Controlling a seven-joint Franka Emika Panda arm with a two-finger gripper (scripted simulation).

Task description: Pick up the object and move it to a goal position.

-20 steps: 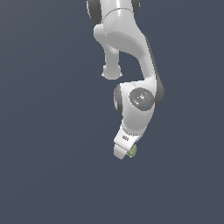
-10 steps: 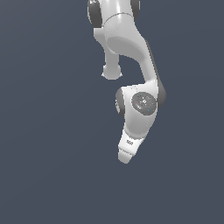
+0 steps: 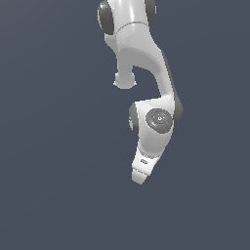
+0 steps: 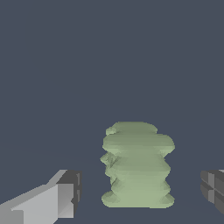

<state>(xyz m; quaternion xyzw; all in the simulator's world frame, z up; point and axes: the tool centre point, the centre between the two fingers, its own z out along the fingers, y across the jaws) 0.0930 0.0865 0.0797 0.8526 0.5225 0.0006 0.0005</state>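
No readable text anywhere. Small dark marks on the white gripper housing in the exterior view: too blurred to make out. A round joint cap on the arm carries tiny coloured specks, illegible. Wrist view: no lettering.

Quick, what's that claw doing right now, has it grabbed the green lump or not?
Gripper: open, holding nothing; the pale green object sits between its fingers with a gap on each side.
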